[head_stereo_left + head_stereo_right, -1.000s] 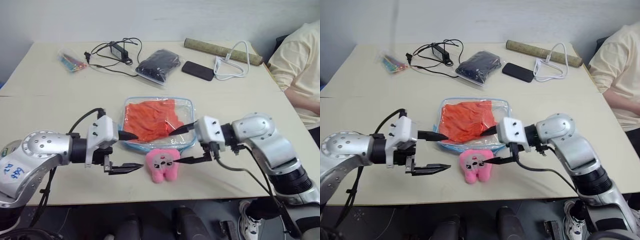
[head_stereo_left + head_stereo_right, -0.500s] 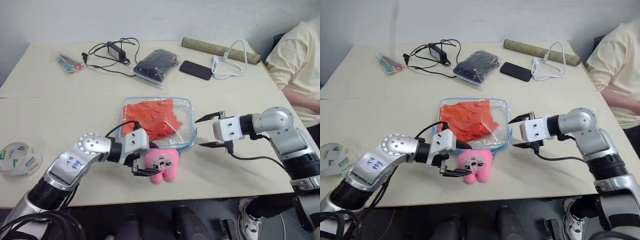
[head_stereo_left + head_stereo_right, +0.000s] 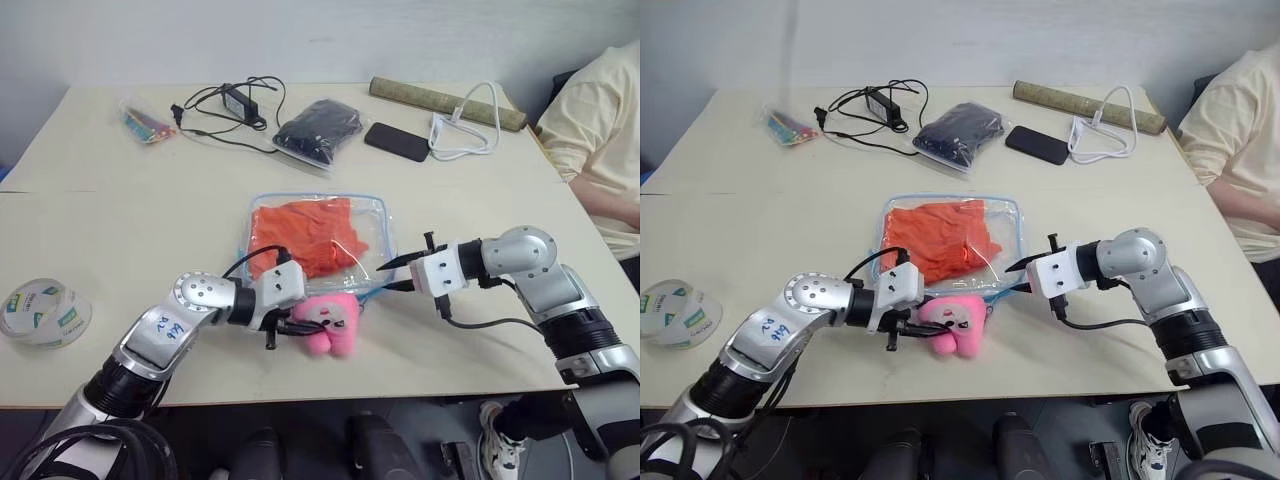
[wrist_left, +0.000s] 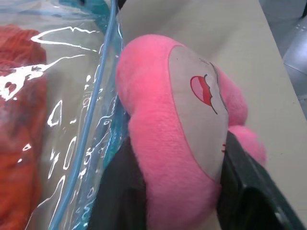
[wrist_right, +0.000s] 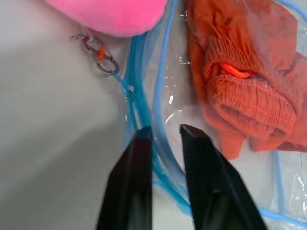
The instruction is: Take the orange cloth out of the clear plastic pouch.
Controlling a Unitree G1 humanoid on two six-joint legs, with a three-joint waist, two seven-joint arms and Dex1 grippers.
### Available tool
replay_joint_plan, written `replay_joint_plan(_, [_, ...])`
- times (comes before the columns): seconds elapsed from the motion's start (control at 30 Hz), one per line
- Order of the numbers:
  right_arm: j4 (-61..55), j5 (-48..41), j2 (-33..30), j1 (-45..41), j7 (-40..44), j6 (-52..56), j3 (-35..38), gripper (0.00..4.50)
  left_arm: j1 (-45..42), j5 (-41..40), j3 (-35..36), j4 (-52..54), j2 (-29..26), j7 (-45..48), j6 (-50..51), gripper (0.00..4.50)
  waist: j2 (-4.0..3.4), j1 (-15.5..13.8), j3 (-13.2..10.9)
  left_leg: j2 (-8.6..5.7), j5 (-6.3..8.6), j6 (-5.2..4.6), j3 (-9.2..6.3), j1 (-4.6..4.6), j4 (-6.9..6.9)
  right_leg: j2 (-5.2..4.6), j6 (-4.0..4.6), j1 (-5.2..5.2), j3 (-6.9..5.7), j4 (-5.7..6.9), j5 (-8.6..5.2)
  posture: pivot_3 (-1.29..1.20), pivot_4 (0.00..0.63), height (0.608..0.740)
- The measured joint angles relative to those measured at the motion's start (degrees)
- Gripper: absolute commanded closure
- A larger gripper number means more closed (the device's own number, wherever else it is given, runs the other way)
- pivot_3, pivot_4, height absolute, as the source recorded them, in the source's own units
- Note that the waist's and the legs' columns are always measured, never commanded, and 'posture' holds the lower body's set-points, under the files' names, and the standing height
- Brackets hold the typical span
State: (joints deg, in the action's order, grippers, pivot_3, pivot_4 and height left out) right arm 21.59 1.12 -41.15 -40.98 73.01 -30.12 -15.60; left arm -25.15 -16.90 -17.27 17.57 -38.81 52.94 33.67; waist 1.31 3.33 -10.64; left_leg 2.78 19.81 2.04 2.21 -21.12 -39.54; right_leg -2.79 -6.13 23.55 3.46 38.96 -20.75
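Note:
The orange cloth (image 3: 305,230) lies wrinkled inside the clear plastic pouch (image 3: 375,215), which lies flat at the table's middle. A pink plush toy (image 3: 333,322) rests against the pouch's near edge. My left gripper (image 3: 300,318) is shut on the plush toy, one black finger (image 4: 244,191) on each side of it. My right gripper (image 3: 385,277) is at the pouch's near right corner. In the right wrist view the right gripper (image 5: 166,129) has its fingers nearly together, with the pouch's light blue trim (image 5: 163,72) between them and the cloth (image 5: 249,96) just beyond.
A tape roll (image 3: 45,310) sits at the near left. Along the far side lie a small bag of colourful items (image 3: 145,122), a black charger and cable (image 3: 235,100), a bag of black stuff (image 3: 318,128), a phone (image 3: 397,141), a white cable (image 3: 465,125) and a rolled tube (image 3: 445,102). A person (image 3: 605,120) sits at the right.
Both arms came down toward the table. The left gripper closed from wide open onto the pink plush toy. The right gripper moved to the pouch's near right corner and closed on its edge.

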Motion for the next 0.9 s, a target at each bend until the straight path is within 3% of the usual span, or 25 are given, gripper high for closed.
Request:
replay_joint_plan(0.1, [1.35, -0.01, 0.0, -1.0, 0.53, -1.61, -0.05, 4.5, 1.62, -0.26, 1.38, 0.83, -0.01, -0.69, 0.61, 4.3, 0.0, 0.05, 0.0, 0.02, 0.0, 0.0, -0.03, 0.0, 0.0, 0.01, 0.0, 0.0, 0.0, 0.01, 0.0, 0.0, 0.15, 0.74])
replay_joint_plan(0.3, [6.57, 1.98, 0.19, -3.12, 0.35, -6.19, -0.6, 4.5, 11.85, -2.37, 9.43, 9.59, -2.26, -4.75, 5.29, 4.33, 0.0, 0.5, 0.0, 0.03, 0.0, 0.0, -0.09, 0.0, 0.02, -0.04, 0.0, -0.01, 0.1, 0.02, 0.0, 0.0, 0.15, 0.74])
replay_joint_plan(0.57, [12.7, 2.34, 0.33, -5.5, 1.16, -12.69, -2.02, 4.5, 29.69, -9.54, 30.33, 19.86, -4.15, -8.0, 11.56, 4.33, 0.0, 0.93, 0.0, -0.02, 0.0, 0.0, -0.17, 0.01, 0.02, -0.18, 0.02, -0.11, 0.07, -0.01, -0.01, 0.0, 0.15, 0.74])
replay_joint_plan(0.77, [15.3, 1.41, 0.45, -6.22, 2.33, -13.88, -2.02, 4.5, 39.34, -9.85, 48.61, 15.2, -5.64, -7.48, 10.39, 4.33, -0.01, 1.36, -0.01, -0.06, 0.0, 0.0, -0.25, 0.04, 0.06, -0.23, 0.05, -0.19, -0.02, -0.05, -0.03, 0.0, 0.15, 0.74])
replay_joint_plan(0.9, [15.72, 0.41, 1.2, -6.96, 3.3, -13.95, -2.02, 4.5, 38.08, -9.95, 52.29, 11.01, -5.9, -7.75, 8.66, 4.33, -0.01, 1.4, -0.01, -0.11, 0.0, 0.0, -0.25, 0.03, 0.06, -0.29, 0.05, -0.21, -0.07, -0.07, -0.02, 0.0, 0.15, 0.74])
